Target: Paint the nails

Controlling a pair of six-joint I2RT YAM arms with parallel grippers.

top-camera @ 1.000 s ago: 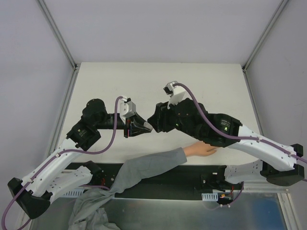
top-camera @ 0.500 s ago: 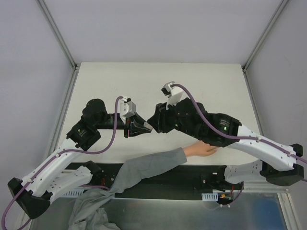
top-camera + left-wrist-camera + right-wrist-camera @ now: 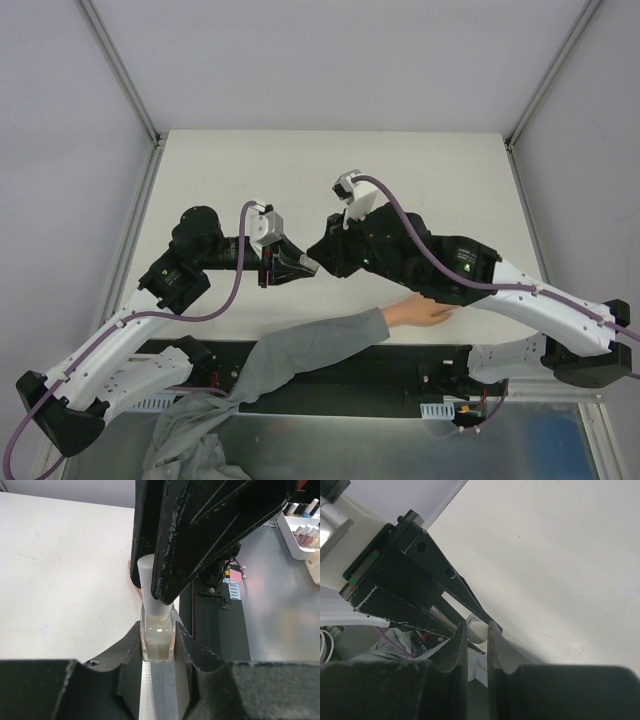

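Note:
A small clear bottle of pale polish sits upright between the pads of my left gripper, which is shut on it above the table's middle. Its white cap is pinched by my right gripper, shut on the cap from the opposite side. From above, the left gripper and right gripper meet tip to tip. The pale peach hand with its grey sleeve lies near the front edge, partly under my right arm. The nails are too small to make out.
A white rack of several polish bottles stands off the table beside a grey surface. A black strip runs along the near edge between the arm bases. Loose grey cloth hangs below it.
My right gripper has shut on the bottle's cap, and its wrist has shifted slightly. The left gripper keeps hold of the bottle and has not moved.

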